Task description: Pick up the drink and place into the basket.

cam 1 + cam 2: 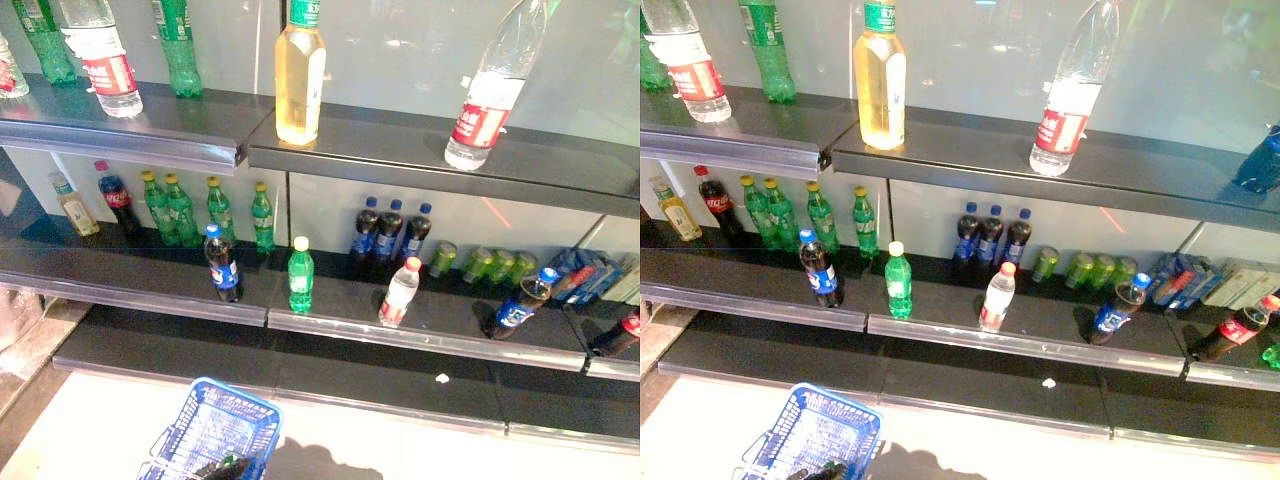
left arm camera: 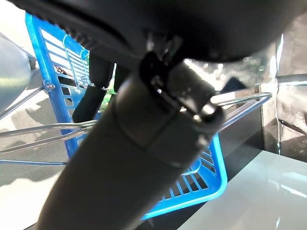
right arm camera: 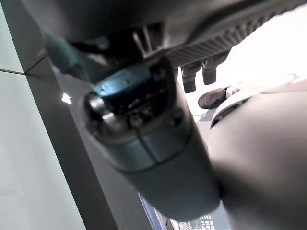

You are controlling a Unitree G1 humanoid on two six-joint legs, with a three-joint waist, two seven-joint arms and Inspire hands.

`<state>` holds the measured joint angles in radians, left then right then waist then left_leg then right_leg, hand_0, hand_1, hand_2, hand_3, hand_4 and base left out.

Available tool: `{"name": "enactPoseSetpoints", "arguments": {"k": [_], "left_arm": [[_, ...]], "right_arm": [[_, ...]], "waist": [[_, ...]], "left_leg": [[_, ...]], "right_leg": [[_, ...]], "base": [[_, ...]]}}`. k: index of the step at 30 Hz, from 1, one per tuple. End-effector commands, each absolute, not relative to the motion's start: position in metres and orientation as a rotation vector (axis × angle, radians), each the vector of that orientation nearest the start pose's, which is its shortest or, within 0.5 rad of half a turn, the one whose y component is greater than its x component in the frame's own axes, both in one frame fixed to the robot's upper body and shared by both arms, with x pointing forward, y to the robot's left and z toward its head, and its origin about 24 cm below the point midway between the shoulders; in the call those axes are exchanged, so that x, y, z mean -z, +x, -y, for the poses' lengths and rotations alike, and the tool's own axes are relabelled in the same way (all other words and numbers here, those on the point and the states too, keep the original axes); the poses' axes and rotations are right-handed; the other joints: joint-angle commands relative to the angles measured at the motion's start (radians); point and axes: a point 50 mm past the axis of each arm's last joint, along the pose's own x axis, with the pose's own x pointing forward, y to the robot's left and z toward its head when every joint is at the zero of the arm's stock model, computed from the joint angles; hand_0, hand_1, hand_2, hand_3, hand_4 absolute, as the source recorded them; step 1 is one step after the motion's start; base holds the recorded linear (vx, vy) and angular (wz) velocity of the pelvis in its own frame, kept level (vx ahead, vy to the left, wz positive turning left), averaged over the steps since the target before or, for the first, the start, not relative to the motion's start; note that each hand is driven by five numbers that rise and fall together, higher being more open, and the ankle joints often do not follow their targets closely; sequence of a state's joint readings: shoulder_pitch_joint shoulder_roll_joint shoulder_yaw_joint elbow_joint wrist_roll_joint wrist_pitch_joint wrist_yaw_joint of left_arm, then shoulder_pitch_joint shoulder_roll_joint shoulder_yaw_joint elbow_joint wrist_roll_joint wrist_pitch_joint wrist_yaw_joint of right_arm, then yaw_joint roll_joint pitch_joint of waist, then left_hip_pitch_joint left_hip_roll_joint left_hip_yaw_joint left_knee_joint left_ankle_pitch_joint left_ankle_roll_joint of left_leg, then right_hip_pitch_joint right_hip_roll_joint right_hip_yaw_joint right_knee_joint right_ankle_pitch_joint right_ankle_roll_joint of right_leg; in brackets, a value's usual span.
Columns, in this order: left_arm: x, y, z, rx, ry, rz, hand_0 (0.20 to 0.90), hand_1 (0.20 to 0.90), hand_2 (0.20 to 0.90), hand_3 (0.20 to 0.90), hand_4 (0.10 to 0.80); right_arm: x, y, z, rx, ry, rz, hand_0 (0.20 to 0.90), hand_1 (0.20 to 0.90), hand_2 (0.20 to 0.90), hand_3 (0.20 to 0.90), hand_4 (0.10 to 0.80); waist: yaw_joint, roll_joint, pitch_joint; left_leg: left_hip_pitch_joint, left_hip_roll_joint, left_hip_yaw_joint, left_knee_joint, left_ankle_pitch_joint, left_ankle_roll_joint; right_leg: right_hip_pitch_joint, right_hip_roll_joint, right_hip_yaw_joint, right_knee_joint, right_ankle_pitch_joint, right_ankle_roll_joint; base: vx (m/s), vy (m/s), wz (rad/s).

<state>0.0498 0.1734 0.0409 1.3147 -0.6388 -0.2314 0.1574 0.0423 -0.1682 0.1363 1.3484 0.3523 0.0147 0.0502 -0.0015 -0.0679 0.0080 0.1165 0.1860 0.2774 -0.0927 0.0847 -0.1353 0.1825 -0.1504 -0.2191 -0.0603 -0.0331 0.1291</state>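
Note:
The blue basket (image 1: 215, 430) hangs low at the lower left in front of the shelves. My left hand (image 1: 222, 467) is shut on its thin wire handles (image 2: 242, 103), and its fingers (image 2: 96, 86) curl over the wires in the left wrist view. A bit of green (image 2: 110, 95) shows inside the basket; I cannot tell what it is. On the middle shelf's front edge stand a dark cola bottle (image 1: 222, 263), a green bottle with a white cap (image 1: 300, 275) and a pale pink bottle (image 1: 400, 292). My right hand (image 3: 153, 143) hangs low and empty, fingers (image 3: 192, 79) relaxed.
The top shelf (image 1: 400, 150) holds a yellow drink (image 1: 299, 75), clear bottles and green bottles. At the back of the middle shelf (image 1: 420, 330) stand green bottles (image 1: 185, 210), dark blue-capped bottles (image 1: 390, 232) and green cans (image 1: 495, 265). A tilted cola bottle (image 1: 520, 305) leans at the right.

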Motion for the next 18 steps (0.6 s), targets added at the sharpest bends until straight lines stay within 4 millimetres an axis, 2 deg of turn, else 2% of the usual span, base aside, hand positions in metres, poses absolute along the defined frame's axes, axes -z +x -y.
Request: {"name": "enactPoseSetpoints", "arguments": {"k": [1,5,7,10,14,15,18], "left_arm": [[0.159,0.087,-0.231,-0.643,-0.232,-0.971,0.3,0.3,0.3,0.2,0.1],[0.159,0.089,-0.23,-0.643,-0.236,-0.971,0.3,0.3,0.3,0.2,0.1],[0.158,0.092,-0.23,-0.639,-0.233,-0.968,0.3,0.3,0.3,0.2,0.1],[0.157,0.094,-0.23,-0.634,-0.226,-0.964,0.3,0.3,0.3,0.2,0.1],[0.154,0.1,-0.233,-0.619,-0.206,-0.951,0.3,0.3,0.3,0.2,0.1],[0.153,0.101,-0.234,-0.618,-0.201,-0.945,0.3,0.3,0.3,0.2,0.1],[0.152,0.1,-0.233,-0.627,-0.196,-0.94,0.3,0.3,0.3,0.2,0.1]], "right_arm": [[0.175,0.04,0.22,0.208,-0.034,-1.439,0.9,0.9,0.9,0.9,0.8],[0.173,0.048,0.221,0.201,-0.099,-1.4,0.9,0.9,0.9,0.9,0.8],[0.171,0.058,0.223,0.171,-0.199,-1.342,0.9,0.9,0.9,0.9,0.8],[0.168,0.074,0.224,0.17,-0.229,-1.26,0.9,0.9,0.9,0.9,0.8],[0.153,0.125,0.219,0.111,-0.295,-1.035,0.9,0.9,0.9,0.9,0.8],[0.145,0.142,0.215,0.091,-0.287,-0.95,0.9,0.9,0.9,0.9,0.8],[0.124,0.175,0.2,0.024,-0.291,-0.806,0.9,0.9,0.9,0.9,0.8]], "waist": [[0.032,0.05,0.067],[0.037,0.047,0.069],[0.043,0.045,0.071],[0.05,0.04,0.074],[0.067,0.027,0.083],[0.071,0.023,0.086],[0.072,0.018,0.09]], "left_leg": [[0.0,0.081,-0.052,0.005,-0.016,-0.019],[-0.004,0.083,-0.054,0.005,-0.013,-0.02],[-0.004,0.082,-0.059,0.005,-0.013,-0.02],[-0.004,0.08,-0.066,0.005,-0.013,-0.02],[-0.009,0.081,-0.078,0.005,-0.009,-0.021],[-0.011,0.082,-0.081,0.005,-0.007,-0.021],[-0.02,0.08,-0.086,0.005,-0.005,-0.02]], "right_leg": [[-0.043,-0.089,-0.062,-0.003,0.09,0.035],[-0.044,-0.089,-0.066,-0.001,0.089,0.034],[-0.043,-0.089,-0.068,0.0,0.088,0.034],[-0.042,-0.089,-0.071,0.005,0.087,0.034],[-0.042,-0.087,-0.073,0.005,0.088,0.035],[-0.044,-0.085,-0.073,0.004,0.089,0.034],[-0.048,-0.083,-0.073,0.002,0.091,0.034]], "base": [[0.0,0.0,0.0],[0.0,0.001,0.06],[0.0,-0.003,0.12],[0.004,-0.009,0.01],[0.004,-0.043,0.02],[-0.009,-0.036,0.02],[0.0,0.0,0.0]]}}
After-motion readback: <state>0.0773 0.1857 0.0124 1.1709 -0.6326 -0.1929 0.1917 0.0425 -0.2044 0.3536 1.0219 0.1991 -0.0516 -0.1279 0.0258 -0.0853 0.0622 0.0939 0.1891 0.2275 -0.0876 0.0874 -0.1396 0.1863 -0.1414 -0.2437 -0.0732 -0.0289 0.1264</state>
